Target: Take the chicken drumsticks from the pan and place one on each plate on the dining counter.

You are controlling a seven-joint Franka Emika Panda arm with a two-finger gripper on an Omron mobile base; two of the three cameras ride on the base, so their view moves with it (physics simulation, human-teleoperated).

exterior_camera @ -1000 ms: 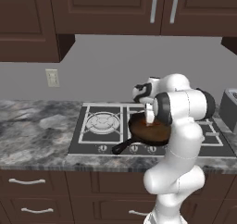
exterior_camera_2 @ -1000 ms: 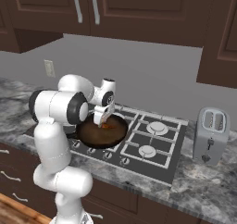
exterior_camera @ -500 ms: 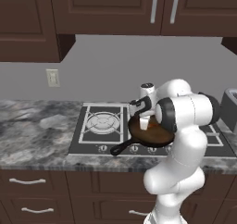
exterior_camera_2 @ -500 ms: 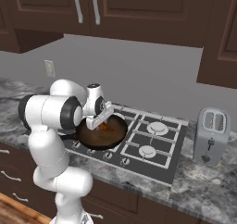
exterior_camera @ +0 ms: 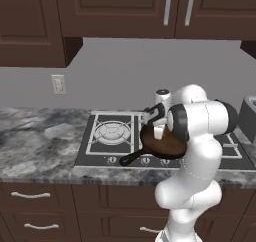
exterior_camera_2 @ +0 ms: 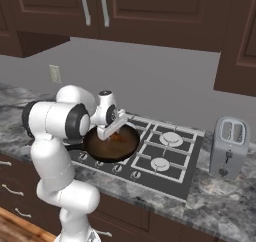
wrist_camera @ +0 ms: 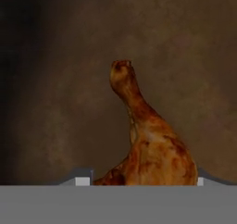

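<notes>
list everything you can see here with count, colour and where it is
chicken drumstick: one seen, orange-brown, lying in the pan between the fingertips
pan: one, dark with brownish inside, on the middle of the hob
gas hob: one, black with pale burners, set in the counter
counter: one, grey marbled, along the wall
toaster: one, silver, right of hob
wall outlet: one, white, on the wall
cabinets: dark brown, above and below
gripper: one, open, astride the drumstick

A round dark cast-iron pan (exterior_camera: 162, 145) with a short black handle sits on the hob. A glazed orange-brown chicken drumstick (wrist_camera: 150, 146) lies on its brownish inside.
</notes>
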